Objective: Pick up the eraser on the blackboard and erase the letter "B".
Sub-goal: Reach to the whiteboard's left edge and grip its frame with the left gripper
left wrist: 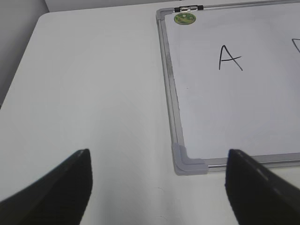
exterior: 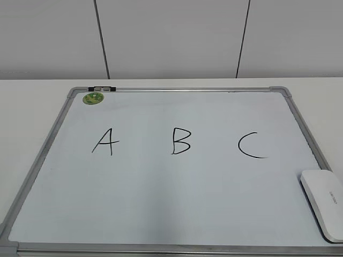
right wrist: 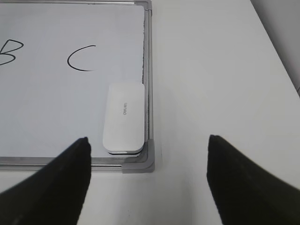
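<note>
Right wrist view: right gripper (right wrist: 147, 180) spread wide, empty. Eraser (right wrist: 123, 117) lies ahead, nearer the left jaw, against the blackboard (right wrist: 148, 70) frame. Letter "B" (right wrist: 10, 51) far left beyond. Risk: fingers striking frame, skidding eraser. Left gripper (left wrist: 159, 187) likewise wide, empty.

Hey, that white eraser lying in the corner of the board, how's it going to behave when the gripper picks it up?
The eraser looks like a rigid plastic block, so it probably won't flex. Its smooth white top may be slippery. It lies flat on the blackboard, so it should not roll or tip, though it sits close to the frame, leaving little finger room on that side.
</note>
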### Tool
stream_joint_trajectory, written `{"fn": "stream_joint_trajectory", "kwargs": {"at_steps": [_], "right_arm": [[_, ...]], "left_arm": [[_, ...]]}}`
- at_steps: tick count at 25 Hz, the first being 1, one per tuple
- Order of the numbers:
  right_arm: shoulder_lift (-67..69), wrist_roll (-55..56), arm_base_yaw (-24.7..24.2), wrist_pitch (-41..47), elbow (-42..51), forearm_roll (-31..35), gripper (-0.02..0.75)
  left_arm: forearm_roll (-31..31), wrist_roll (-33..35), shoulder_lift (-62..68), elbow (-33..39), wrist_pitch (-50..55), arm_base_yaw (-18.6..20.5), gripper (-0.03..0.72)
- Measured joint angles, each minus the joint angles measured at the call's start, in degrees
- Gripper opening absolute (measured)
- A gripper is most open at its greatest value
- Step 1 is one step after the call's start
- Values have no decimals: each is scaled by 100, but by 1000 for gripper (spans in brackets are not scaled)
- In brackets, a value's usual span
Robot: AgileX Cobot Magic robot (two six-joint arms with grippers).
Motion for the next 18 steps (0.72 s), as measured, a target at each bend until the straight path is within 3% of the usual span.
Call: {"fn": "stream_joint_trajectory", "kwargs": {"at_steps": [18], "right_arm": [[0, 0, 0, 0, 0, 0, 591]], "left_arm": [[13, 0, 0, 0, 0, 0, 638]]}}
